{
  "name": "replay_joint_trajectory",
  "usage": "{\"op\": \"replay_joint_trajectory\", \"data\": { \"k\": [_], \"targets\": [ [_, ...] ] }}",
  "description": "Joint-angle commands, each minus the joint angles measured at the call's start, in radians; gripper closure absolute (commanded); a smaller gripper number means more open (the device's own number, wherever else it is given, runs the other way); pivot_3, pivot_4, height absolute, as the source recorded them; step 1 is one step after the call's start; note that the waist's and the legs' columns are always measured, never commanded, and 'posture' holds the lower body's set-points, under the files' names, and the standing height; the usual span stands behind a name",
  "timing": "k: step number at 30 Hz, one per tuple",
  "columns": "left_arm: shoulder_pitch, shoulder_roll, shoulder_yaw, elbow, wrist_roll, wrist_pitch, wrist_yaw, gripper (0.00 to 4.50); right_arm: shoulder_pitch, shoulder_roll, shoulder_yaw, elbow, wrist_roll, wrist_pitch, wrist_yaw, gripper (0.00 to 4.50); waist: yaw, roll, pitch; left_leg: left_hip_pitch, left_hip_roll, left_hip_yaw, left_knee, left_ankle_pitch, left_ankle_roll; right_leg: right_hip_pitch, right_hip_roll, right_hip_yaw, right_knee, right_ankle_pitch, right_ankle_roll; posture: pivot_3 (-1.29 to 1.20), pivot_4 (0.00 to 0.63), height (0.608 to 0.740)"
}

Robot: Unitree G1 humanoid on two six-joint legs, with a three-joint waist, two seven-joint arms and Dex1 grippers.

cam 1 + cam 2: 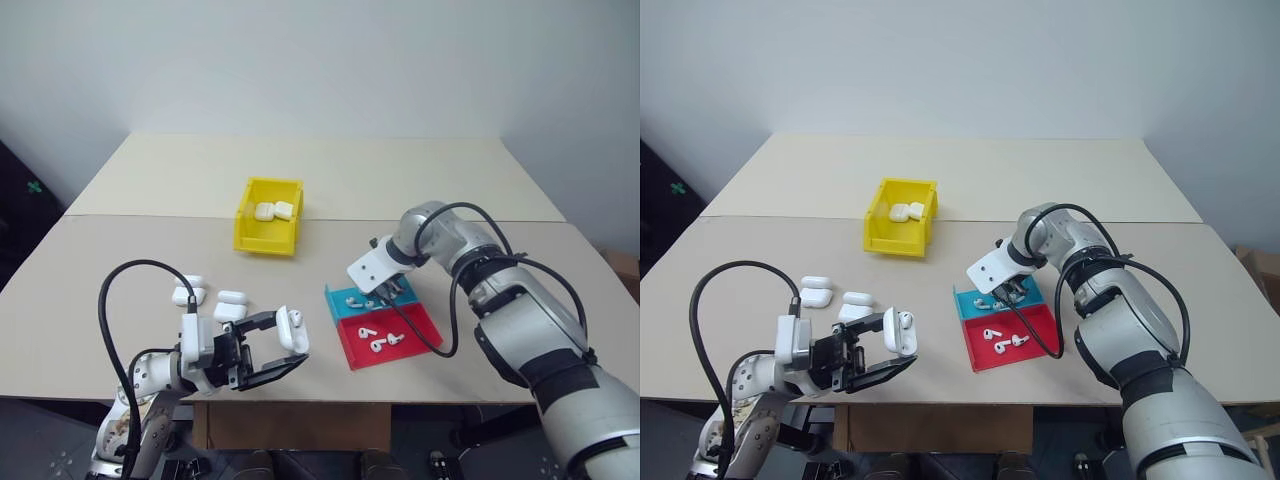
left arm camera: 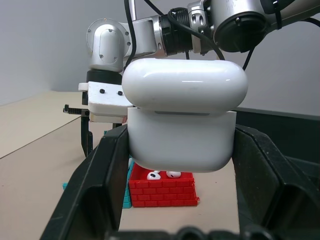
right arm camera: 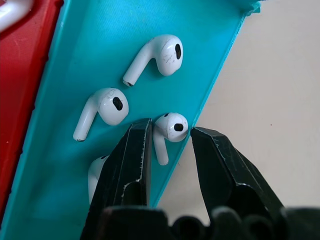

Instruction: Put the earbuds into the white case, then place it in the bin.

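Note:
My left gripper [image 1: 285, 345] is near the table's front edge, shut on a white case [image 1: 290, 328], which sits between the two black fingers [image 2: 95, 180] in the left wrist view. My right gripper [image 1: 385, 297] points down into the blue tray [image 1: 338, 306]. Its fingertips [image 3: 142, 132] press either side of one earbud [image 3: 172, 125] lying by the tray's rim. More earbuds [image 3: 155, 57] lie beside it in the blue tray. The yellow bin [image 1: 265, 242] stands at mid-table and has two white cases [image 1: 273, 211] in it.
A red tray [image 1: 415, 325] with earbuds [image 1: 372, 334] lies right next to the blue one, towards the front edge. Two spare white cases [image 1: 188, 291] lie on the table just behind my left gripper. A seam joins two table tops behind the bin.

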Motion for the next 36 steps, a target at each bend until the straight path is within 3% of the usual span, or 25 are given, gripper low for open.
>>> {"op": "replay_joint_trajectory", "data": {
  "k": [1, 10, 13, 26, 31, 36],
  "targets": [
    [-0.009, -0.001, -0.003, -0.028, -0.001, -0.023, 0.006, 1.72, -0.023, 0.001, -0.008, 0.009, -0.006, -0.015, 0.001, 2.82, 0.000, 0.000, 0.000, 0.000, 0.000, 0.000, 0.000, 0.000, 0.000, 0.000, 0.000, 0.000, 0.000, 0.000, 0.000, 0.00, 0.150, 0.740],
    [-0.010, -0.003, -0.008, -0.027, 0.004, -0.027, 0.012, 1.72, -0.024, 0.001, 0.000, 0.024, -0.020, -0.045, 0.006, 2.82, 0.000, 0.000, 0.000, 0.000, 0.000, 0.000, 0.000, 0.000, 0.000, 0.000, 0.000, 0.000, 0.000, 0.000, 0.000, 0.00, 0.150, 0.740],
    [-0.003, 0.002, -0.008, -0.034, 0.001, -0.023, 0.010, 1.72, -0.020, 0.002, -0.006, 0.021, -0.016, -0.037, 0.006, 3.62, 0.000, 0.000, 0.000, 0.000, 0.000, 0.000, 0.000, 0.000, 0.000, 0.000, 0.000, 0.000, 0.000, 0.000, 0.000, 0.00, 0.150, 0.740],
    [-0.019, -0.001, -0.012, -0.018, -0.001, -0.028, 0.003, 1.72, -0.017, -0.008, -0.031, 0.007, -0.005, -0.008, 0.004, 3.62, 0.000, 0.000, 0.000, 0.001, 0.000, 0.000, 0.000, 0.000, 0.000, 0.001, 0.000, 0.000, 0.000, 0.000, 0.000, 0.00, 0.150, 0.740],
    [-0.048, -0.012, -0.006, -0.030, -0.019, -0.001, 0.035, 1.72, -0.011, -0.047, -0.162, -0.103, 0.149, 0.093, 0.088, 3.62, 0.003, 0.000, 0.000, 0.000, 0.000, 0.000, 0.000, 0.000, 0.000, 0.000, 0.000, 0.000, 0.000, 0.000, 0.000, 0.00, 0.150, 0.740],
    [-0.131, -0.033, 0.003, -0.008, -0.051, 0.026, 0.068, 1.72, 0.099, -0.137, -0.431, -0.524, 0.474, 0.505, 0.148, 3.62, 0.010, 0.000, 0.000, -0.001, 0.000, -0.001, 0.000, 0.000, 0.000, 0.000, 0.000, 0.000, 0.000, 0.000, 0.000, 0.00, 0.150, 0.740]
  ]
}}
